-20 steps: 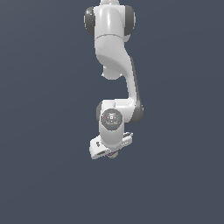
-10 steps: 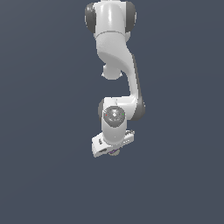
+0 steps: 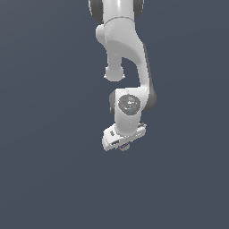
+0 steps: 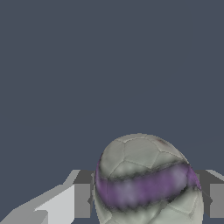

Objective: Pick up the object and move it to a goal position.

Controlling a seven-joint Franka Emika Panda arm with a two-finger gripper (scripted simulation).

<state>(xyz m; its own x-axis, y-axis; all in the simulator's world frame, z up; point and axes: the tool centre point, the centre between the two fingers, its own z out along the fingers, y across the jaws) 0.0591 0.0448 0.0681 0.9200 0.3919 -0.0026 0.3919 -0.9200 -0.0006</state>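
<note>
The off-white ball with a purple stripe (image 4: pixel 144 175) fills the lower part of the wrist view, held between the two grey fingers (image 4: pixel 81 200). My gripper (image 4: pixel 148 201) is shut on it. In the exterior view the gripper (image 3: pixel 125 146) hangs under the white wrist in mid-air, pointing down, and only a small purplish bit of the ball (image 3: pixel 126 145) shows below the hand. No goal marker shows in either view.
The white arm (image 3: pixel 127 53) comes down from the top of the exterior view. Around it there is only a plain dark grey-blue background, with no surface or edge to be made out.
The gripper with the ball has moved a little up and toward the exterior view's right. Its hold on the ball is unchanged.
</note>
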